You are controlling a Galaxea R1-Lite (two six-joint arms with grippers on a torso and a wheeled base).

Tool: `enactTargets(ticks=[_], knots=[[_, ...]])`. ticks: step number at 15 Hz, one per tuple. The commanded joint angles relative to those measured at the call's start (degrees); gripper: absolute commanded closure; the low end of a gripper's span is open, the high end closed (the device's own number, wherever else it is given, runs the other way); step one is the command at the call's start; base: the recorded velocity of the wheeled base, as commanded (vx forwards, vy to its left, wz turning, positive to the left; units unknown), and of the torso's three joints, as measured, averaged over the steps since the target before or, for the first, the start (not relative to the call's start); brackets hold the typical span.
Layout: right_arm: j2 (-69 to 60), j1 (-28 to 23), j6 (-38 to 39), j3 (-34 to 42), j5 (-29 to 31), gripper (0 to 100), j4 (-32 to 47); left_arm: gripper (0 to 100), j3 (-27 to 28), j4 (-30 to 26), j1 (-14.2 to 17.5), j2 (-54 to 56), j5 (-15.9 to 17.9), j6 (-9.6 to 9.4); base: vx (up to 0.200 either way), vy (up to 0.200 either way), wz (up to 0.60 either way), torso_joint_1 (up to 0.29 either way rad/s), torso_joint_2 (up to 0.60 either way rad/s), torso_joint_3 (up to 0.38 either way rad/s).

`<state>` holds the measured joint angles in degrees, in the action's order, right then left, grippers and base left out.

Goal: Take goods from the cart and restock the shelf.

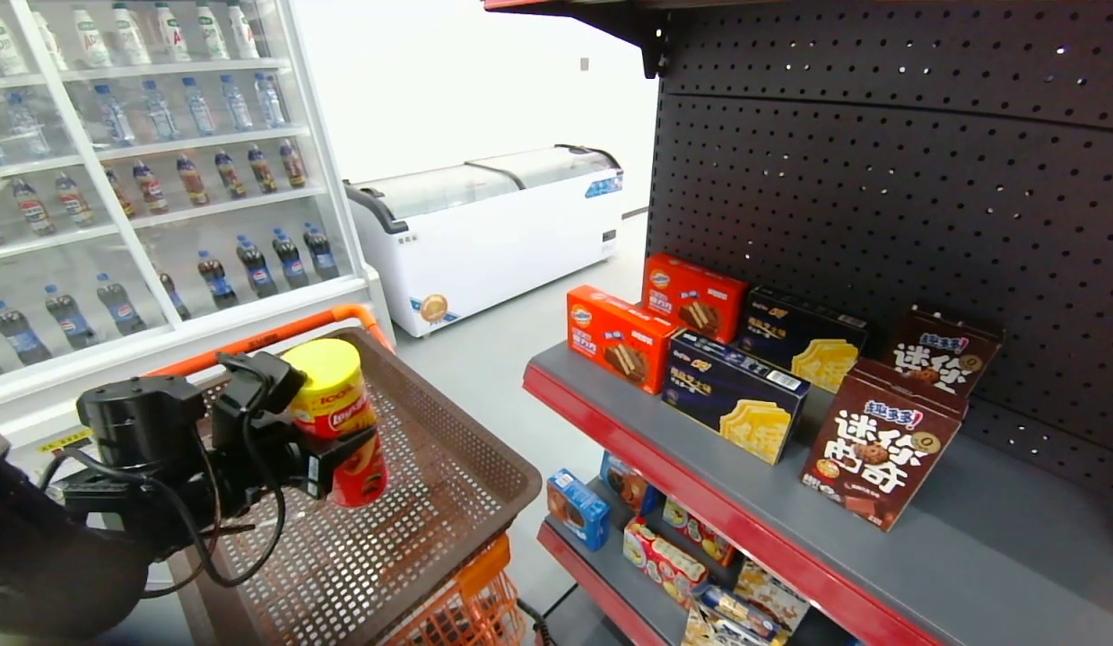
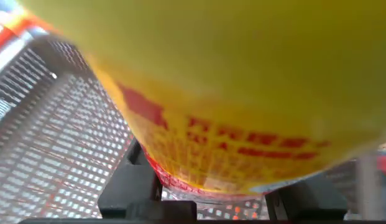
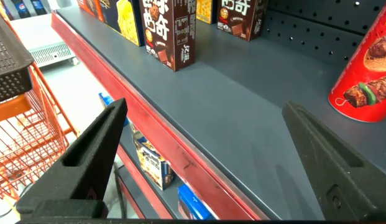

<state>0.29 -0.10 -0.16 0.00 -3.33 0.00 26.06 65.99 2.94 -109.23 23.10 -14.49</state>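
We see the left gripper [image 1: 316,429] pinching a yellow-lidded can [image 1: 334,395] above the cart basket [image 1: 457,484]. The right gripper [image 3: 205,162], spread wide, hovers over the shelf [image 3: 242,106].

- Can [image 1: 336,422]: bold red lettering on its yellow band, with rows of small red characters beside it, blurred.
- Brown boxes [image 1: 879,453] on the shelf [image 1: 969,556]: large white characters on the fronts.
- Orange boxes [image 1: 621,338], shelf's left end: round logo, white characters.
- Dark blue boxes [image 1: 735,395]: small print, unreadable.
- Chest freezer [image 1: 484,251]: round gold sticker, blue label, both unreadable.
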Motion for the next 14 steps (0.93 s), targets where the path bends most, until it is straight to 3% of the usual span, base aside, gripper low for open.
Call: enactTargets(ticks=[1,3,4,6,8,9,10,14], knots=[[0.0,0.0,0.0,0.0,0.0,0,0.0,100,-1.0,-6.3,-0.3,13.3,-0.7,2.45,0.0,0.0,0.0,0.0,0.0,0.0],[0.0,0.0,0.0,0.0,-0.1,0,0.0,100,-1.8,-17.4,-0.3,22.5,-3.0,6.15,0.0,0.0,0.0,0.0,0.0,0.0],[0.0,0.0,0.0,0.0,0.0,0,0.0,100,-1.8,-20.6,-0.3,24.6,-3.3,6.5,0.0,0.0,0.0,0.0,0.0,0.0],[0.0,0.0,0.0,0.0,0.0,0,0.0,100,-1.1,-35.1,-0.4,36.7,-2.8,9.31,0.0,0.0,0.0,0.0,0.0,0.0],[0.0,0.0,0.0,0.0,0.0,0,0.0,100,-1.9,-38.9,-1.0,42.3,-2.9,9.84,0.0,0.0,0.0,0.0,0.0,0.0],[0.0,0.0,0.0,0.0,0.0,0,0.0,100,-2.9,-47.3,-1.1,51.1,-2.8,9.92,0.0,0.0,0.0,0.0,0.0,0.0],[0.0,0.0,0.0,0.0,0.0,0,0.0,100,-3.7,-51.0,-1.3,55.9,-2.8,9.92,0.0,0.0,0.0,0.0,0.0,0.0],[0.0,0.0,0.0,0.0,0.0,0,0.0,100,-8.2,-51.7,-1.3,66.6,-2.6,11.24,0.0,0.0,0.0,0.0,0.0,0.0]])
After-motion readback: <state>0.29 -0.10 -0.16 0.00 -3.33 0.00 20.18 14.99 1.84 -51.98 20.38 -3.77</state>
